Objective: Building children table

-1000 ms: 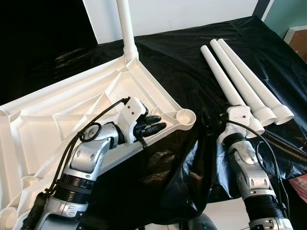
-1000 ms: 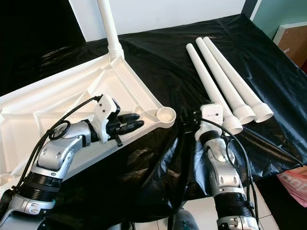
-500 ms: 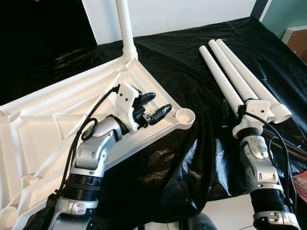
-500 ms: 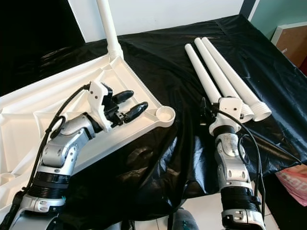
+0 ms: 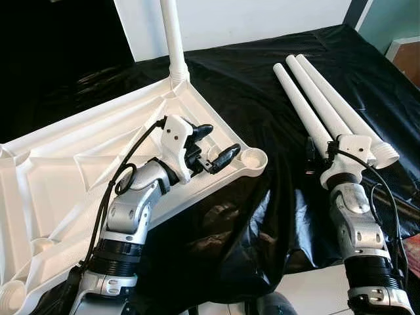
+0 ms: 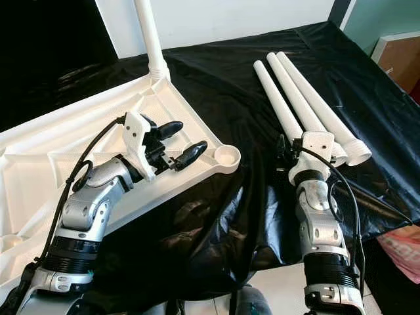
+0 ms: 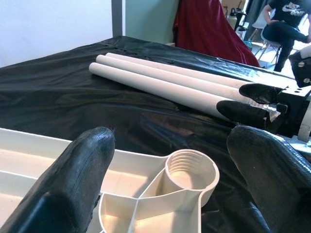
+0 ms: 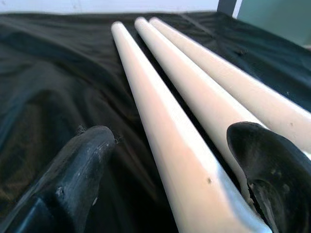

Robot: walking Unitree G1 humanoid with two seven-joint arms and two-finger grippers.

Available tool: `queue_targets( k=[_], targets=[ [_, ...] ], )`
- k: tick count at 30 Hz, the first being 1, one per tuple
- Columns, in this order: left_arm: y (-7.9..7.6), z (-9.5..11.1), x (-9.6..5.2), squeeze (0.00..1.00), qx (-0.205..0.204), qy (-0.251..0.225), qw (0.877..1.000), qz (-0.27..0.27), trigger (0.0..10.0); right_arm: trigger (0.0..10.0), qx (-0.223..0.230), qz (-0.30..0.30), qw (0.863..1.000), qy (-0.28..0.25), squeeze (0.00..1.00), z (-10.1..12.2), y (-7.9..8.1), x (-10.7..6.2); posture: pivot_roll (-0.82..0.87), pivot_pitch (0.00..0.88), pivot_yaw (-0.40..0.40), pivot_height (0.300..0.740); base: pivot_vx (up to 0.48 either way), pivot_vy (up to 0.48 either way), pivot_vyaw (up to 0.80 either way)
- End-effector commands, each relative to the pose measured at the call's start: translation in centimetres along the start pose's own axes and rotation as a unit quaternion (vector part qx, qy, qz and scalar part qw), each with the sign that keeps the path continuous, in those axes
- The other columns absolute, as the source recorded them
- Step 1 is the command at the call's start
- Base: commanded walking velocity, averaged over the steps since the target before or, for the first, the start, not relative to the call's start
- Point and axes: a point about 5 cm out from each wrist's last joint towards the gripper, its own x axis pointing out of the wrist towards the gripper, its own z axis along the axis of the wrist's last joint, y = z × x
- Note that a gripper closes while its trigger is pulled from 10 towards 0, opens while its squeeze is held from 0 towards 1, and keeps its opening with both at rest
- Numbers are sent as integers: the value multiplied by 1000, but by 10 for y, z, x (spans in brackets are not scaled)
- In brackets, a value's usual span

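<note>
A white tabletop (image 5: 79, 164) lies upside down on black cloth, with one white leg (image 5: 172, 33) standing in its far corner. My left gripper (image 5: 220, 141) hovers open above the tabletop's near right corner, just short of the empty threaded socket (image 7: 190, 172). Three loose white legs (image 5: 315, 105) lie side by side on the cloth to the right. My right gripper (image 8: 170, 145) is open, its fingers (image 8: 82, 165) straddling the near end of the leftmost loose leg (image 8: 160, 126) without closing on it.
Black plastic sheeting (image 5: 249, 85) covers the work surface and hangs over its front edge. A white wall panel (image 5: 249, 20) stands behind. A seated person (image 7: 286, 24) and red cloth (image 7: 209, 29) are in the background of the left wrist view.
My left gripper has opened wider and lifted toward the corner socket. My right arm has swung right and forward, bringing its open fingers around the leftmost loose leg's end.
</note>
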Motion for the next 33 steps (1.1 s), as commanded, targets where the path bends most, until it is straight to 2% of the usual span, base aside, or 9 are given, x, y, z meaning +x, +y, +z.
queue_targets(
  k=[1, 6, 7, 9, 10, 18, 27, 30, 33],
  targets=[
    [1, -3, 2, 0, 12, 9, 1000, 12, 10000, 10000, 1, -8, 1000, 21, 1000, -6, -6, -5, -54, 114, 26, 740, 0, 0, 0],
    [1, -1, 3, 0, 30, 11, 999, 11, 10000, 10000, -2, 4, 999, 46, 1000, -9, -6, -8, -59, 104, 27, 740, 0, 0, 0],
    [1, 0, 4, 0, 31, 9, 999, 10, 10000, 10000, -6, 6, 998, 55, 239, -10, -6, -9, -58, 102, 28, 740, 0, 0, 0],
    [1, 0, 4, 0, 33, 8, 999, 10, 10000, 10000, -2, 5, 998, 63, 239, -10, -7, -10, -61, 100, 27, 740, 0, 0, 0],
    [2, 1, 5, 0, 34, 7, 999, 10, 10000, 10000, 2, 7, 997, 76, 0, -11, -8, -11, -63, 99, 28, 740, 0, 0, 0],
    [1, 0, 6, 0, 32, 6, 999, 9, 10000, 10000, 24, 9, 994, 110, 0, -9, -15, -12, -67, 98, 32, 740, 0, 0, 0],
    [1, 1, 9, 0, 30, 5, 1000, 4, 10000, 10000, 30, 25, 994, 106, 0, 18, -20, 11, -78, 100, 33, 740, 0, 0, 0],
    [1, 1, 9, 0, 30, 4, 1000, 3, 10000, 10000, 32, 25, 993, 109, 0, 19, -20, 12, -78, 100, 33, 740, 0, 0, 0],
    [1, 3, 12, 0, 42, 4, 999, -3, 10000, 10000, 40, 49, 980, 189, 0, 9, -24, 22, -75, 111, 17, 740, 0, 0, 0]
  ],
)
